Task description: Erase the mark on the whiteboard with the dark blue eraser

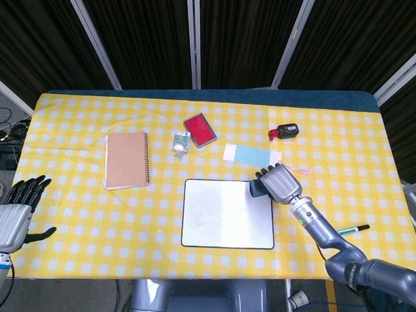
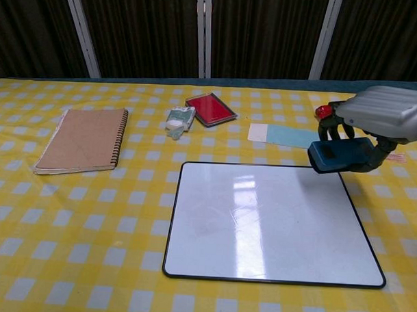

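A: Where is the dark blue eraser [image 2: 339, 155]?

B: In the right hand [image 2: 385, 114], lifted clear of the whiteboard [image 2: 268, 223], above the board's far right corner. The fingers [image 2: 344, 124] curl down around it, holding it from above.

A: And from the head view?

B: Same story: the right hand [image 1: 281, 184] sits at the whiteboard's [image 1: 227, 214] far right corner, with the eraser [image 1: 257, 189] showing as a dark sliver at its left edge.

A: Any mark on the board?

B: The surface reads white and glossy, with window reflections only; I cannot make out a mark.

A: The left hand?

B: The left hand [image 1: 17, 211] is well left of the whiteboard, past the near left edge of the worktop [image 1: 78, 214], fingers spread wide and holding nothing.

A: What else lies around the whiteboard?

B: Beyond its far edge, a pale blue bookmark [image 2: 297, 137] with a tassel, just behind the eraser. Further back, a red stamp pad [image 2: 210, 109], a small greenish packet [image 2: 178, 120] beside it, and a black-and-red bottle [image 2: 340, 109] partly hidden by the right hand. A brown spiral notebook [image 2: 82, 138] lies to the board's left, and a marker pen [image 1: 348, 230] to its right, near the right arm.
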You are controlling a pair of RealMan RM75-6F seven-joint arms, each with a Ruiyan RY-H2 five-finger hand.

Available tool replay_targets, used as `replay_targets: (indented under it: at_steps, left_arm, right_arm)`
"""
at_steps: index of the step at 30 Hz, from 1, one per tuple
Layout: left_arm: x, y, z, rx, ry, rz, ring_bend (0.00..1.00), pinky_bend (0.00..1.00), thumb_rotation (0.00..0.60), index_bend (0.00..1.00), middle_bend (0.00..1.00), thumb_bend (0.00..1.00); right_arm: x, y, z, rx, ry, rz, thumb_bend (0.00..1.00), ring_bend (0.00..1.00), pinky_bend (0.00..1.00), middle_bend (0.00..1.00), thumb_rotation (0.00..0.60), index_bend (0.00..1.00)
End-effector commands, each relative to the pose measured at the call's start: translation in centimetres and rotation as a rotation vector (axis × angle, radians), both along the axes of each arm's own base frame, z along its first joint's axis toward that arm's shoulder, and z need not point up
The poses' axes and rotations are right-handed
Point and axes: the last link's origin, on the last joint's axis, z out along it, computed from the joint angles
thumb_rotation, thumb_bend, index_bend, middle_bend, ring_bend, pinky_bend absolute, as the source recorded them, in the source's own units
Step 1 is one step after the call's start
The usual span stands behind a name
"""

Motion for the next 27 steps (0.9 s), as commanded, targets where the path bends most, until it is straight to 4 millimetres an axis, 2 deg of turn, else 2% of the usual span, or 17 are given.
replay_targets:
  at_steps: [1, 6, 8, 11, 12, 14, 16, 18, 23, 27]
  left_arm:
    - [-0.1, 0.0, 0.1, 0.001, -0.002, 0.002, 0.0, 0.0, 0.6, 0.0, 0.0, 0.0]
    - [0.1, 0.1, -0.2, -0.007, 0.002, -0.004, 0.0, 0.0, 0.6, 0.0, 0.0, 0.0]
    - [0.2, 0.1, -0.3, -0.005, 0.009, -0.008, 0.0, 0.0, 0.6, 0.0, 0.0, 0.0]
    - [0.3, 0.1, -0.4, -0.007, 0.011, -0.008, 0.0, 0.0, 0.6, 0.0, 0.0, 0.0]
    - [0.3, 0.1, -0.4, -0.008, 0.01, -0.007, 0.0, 0.0, 0.6, 0.0, 0.0, 0.0]
    - [0.3, 0.1, -0.4, -0.008, 0.009, -0.007, 0.0, 0.0, 0.6, 0.0, 0.0, 0.0]
    - [0.3, 0.0, -0.4, -0.008, 0.008, -0.008, 0.0, 0.0, 0.6, 0.0, 0.0, 0.0]
    - [0.4, 0.0, -0.3, -0.008, 0.003, -0.009, 0.0, 0.0, 0.6, 0.0, 0.0, 0.0]
    - [0.4, -0.1, 0.0, 0.003, -0.003, -0.015, 0.0, 0.0, 0.6, 0.0, 0.0, 0.0]
    - [0.5, -0.2, 0.3, 0.028, 0.005, -0.027, 0.0, 0.0, 0.6, 0.0, 0.0, 0.0]
  right_arm:
    - [-3.1, 0.1, 0.8, -0.016, 0.021, -0.074, 0.69, 0.47, 0.51, 0.57, 0.6, 0.56]
    - [-6.7, 0.2, 1.2, -0.032, 0.049, -0.137, 0.68, 0.47, 0.51, 0.56, 0.6, 0.55]
    - [-8.3, 0.6, 1.1, -0.026, 0.055, -0.166, 0.62, 0.46, 0.49, 0.53, 0.6, 0.53]
    - [-9.0, 1.0, 1.1, 0.003, 0.039, -0.205, 0.25, 0.32, 0.38, 0.36, 0.6, 0.36]
    - [-9.2, 1.0, 1.1, 0.008, 0.04, -0.22, 0.12, 0.23, 0.33, 0.27, 0.6, 0.29]
    - [-9.1, 1.3, 1.4, 0.006, 0.036, -0.23, 0.01, 0.1, 0.24, 0.16, 0.6, 0.21]
    - [-8.8, 1.6, 1.9, -0.013, 0.023, -0.219, 0.0, 0.03, 0.17, 0.1, 0.6, 0.17]
    - [-8.2, 2.2, 2.7, -0.034, -0.014, -0.206, 0.0, 0.0, 0.12, 0.07, 0.6, 0.16]
    - [-7.2, 3.5, 4.9, -0.074, -0.09, -0.18, 0.0, 0.0, 0.07, 0.05, 0.6, 0.15]
    - [-6.4, 5.4, 7.5, -0.121, -0.173, -0.153, 0.0, 0.0, 0.03, 0.04, 0.6, 0.14]
